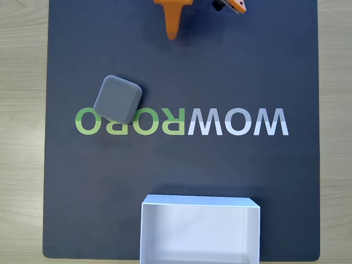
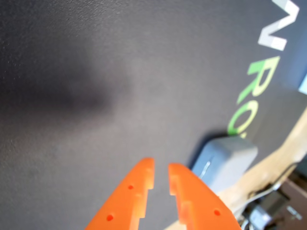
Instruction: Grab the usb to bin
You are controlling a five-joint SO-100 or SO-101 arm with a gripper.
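So you have hardly begun: your gripper (image 2: 160, 175), nearly pressed together and holding nothing, sits at 12 o'clock, the usb (image 1: 117, 99) at 10, the bin (image 1: 199, 231) empty at 6.

Dark mat (image 1: 275, 66) carries printed word "WOWROBO", upside down in the fixed view: "WOW" in white/grey letters, "ROBO" in green. The usb (image 1: 117, 99) covers part of the green letters. Wrist view shows a slice of the same print, white "W" then green "RO". No other readable text.
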